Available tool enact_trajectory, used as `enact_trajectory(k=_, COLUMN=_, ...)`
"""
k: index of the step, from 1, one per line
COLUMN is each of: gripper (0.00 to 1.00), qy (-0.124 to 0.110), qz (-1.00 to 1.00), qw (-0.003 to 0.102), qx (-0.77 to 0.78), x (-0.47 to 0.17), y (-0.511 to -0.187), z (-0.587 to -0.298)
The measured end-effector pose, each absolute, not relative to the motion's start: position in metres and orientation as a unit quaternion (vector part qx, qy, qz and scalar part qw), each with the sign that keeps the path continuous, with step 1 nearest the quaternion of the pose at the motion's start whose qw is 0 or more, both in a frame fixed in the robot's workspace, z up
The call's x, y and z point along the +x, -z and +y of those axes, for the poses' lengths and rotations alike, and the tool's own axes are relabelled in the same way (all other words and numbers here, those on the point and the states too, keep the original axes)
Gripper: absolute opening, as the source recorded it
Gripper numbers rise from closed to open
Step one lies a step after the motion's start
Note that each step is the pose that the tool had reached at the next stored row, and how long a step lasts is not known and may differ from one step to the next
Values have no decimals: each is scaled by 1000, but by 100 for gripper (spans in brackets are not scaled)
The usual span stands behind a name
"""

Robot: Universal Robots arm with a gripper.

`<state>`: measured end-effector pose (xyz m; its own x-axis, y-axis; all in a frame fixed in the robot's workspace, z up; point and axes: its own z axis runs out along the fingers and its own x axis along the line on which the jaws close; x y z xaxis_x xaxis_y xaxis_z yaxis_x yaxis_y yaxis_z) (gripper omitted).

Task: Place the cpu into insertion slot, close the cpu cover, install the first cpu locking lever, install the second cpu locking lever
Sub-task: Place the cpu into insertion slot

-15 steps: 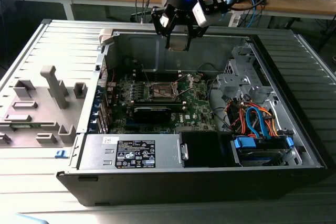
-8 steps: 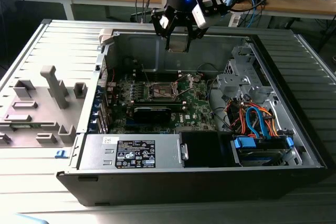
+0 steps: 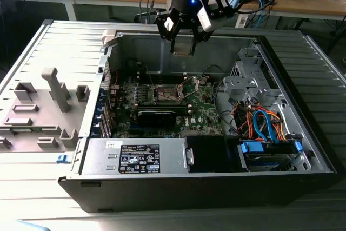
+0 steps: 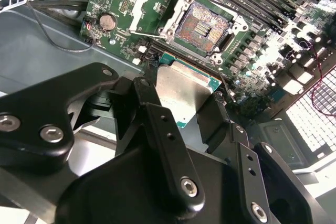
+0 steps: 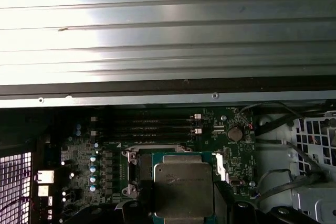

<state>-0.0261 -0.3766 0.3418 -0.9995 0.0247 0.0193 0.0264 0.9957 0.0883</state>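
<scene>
My gripper (image 3: 184, 44) hangs above the open computer case, shut on the cpu (image 3: 185, 48), a flat square chip with a pale grey metal face. In both wrist views the cpu (image 4: 181, 87) (image 5: 184, 184) sits clamped between the black fingers (image 4: 149, 108). The insertion slot (image 4: 202, 24) lies uncovered on the green board below and apart from the chip, its dark contact field showing. The cpu cover (image 4: 137, 6) is swung open beside the slot. In the exterior view the slot (image 3: 168, 94) sits mid-board, below and slightly to the left of the gripper. The cpu hides part of the slot (image 5: 131, 174) in the first wrist view.
A long black card (image 3: 157, 116) lies just in front of the slot. A grey power supply (image 3: 135, 158) fills the case front. A drive cage with blue and orange cables (image 3: 265, 125) stands on the exterior view's right. A grey fixture (image 3: 48, 106) sits outside on the left.
</scene>
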Motion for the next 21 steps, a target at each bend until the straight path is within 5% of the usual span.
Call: enact_trajectory(k=21, gripper=55, qy=44, qz=-999, qw=9, qx=-13, x=-27, y=-340, z=-381)
